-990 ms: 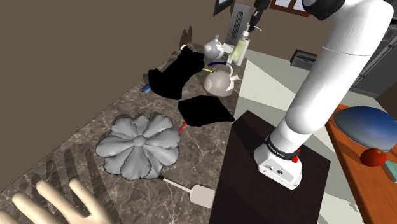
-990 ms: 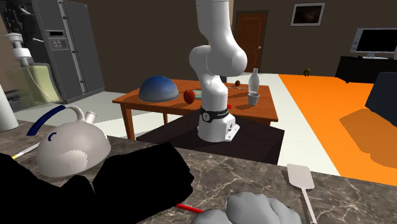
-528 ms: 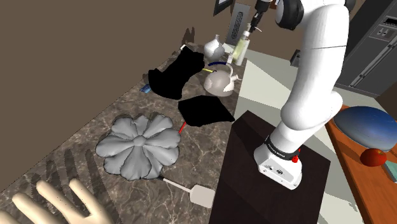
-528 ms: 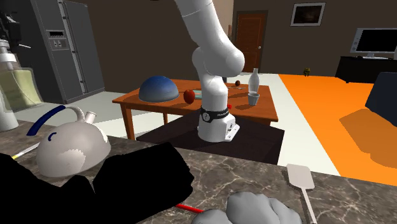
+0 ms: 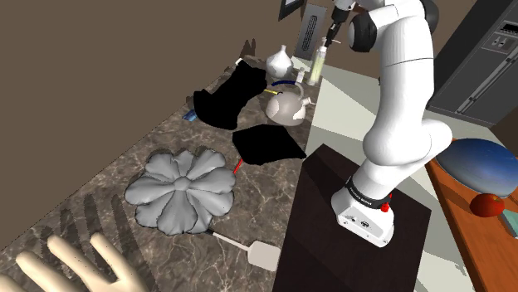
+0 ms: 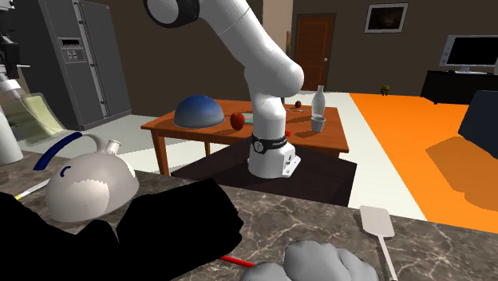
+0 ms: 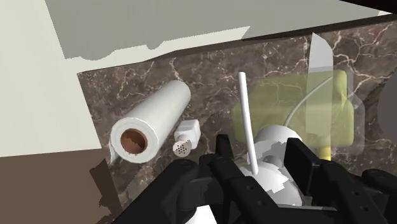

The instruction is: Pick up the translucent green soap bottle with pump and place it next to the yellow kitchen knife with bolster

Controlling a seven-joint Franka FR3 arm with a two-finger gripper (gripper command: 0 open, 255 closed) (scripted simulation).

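**grasp made at the pump; carry to the knife is next**

step in hand: the gripper point(image 7: 259, 149) is closed on the white pump head of the translucent green soap bottle point(image 7: 299, 114), one black finger on each side of it. the bottle's body extends away below the fingers. in the second exterior view the bottle point(image 6: 36, 112) leans at a tilt at the left edge. in the shoulder view it point(image 5: 318, 62) sits directly under the gripper point(image 5: 334, 29), at the far end of the marble counter point(image 5: 108, 174) and beyond the kettle point(image 5: 285, 105). whether its base is off the counter cannot be told. judged from this, the pick is secured and the lift or transfer is under way.

next move: the bottle must travel toward the yellow knife point(image 6: 30, 189), a thin pale streak just beside the kettle point(image 6: 84, 187) and partly covered by a black shape point(image 6: 160, 231). the tilt suggests a loose hang from the pump, so a slow carry and an upright set-down on bare counter beside the blade seem prudent. the kettle is the nearest thing it could hit.

arm pose: the white arm point(image 5: 398, 108) rises from the stand point(image 5: 332, 216) and bends at a high elbow. it reaches toward the shoulder view's upper left, with the hand pointing down over the bottle. a paper roll point(image 7: 153, 130) stands near the grasp point.
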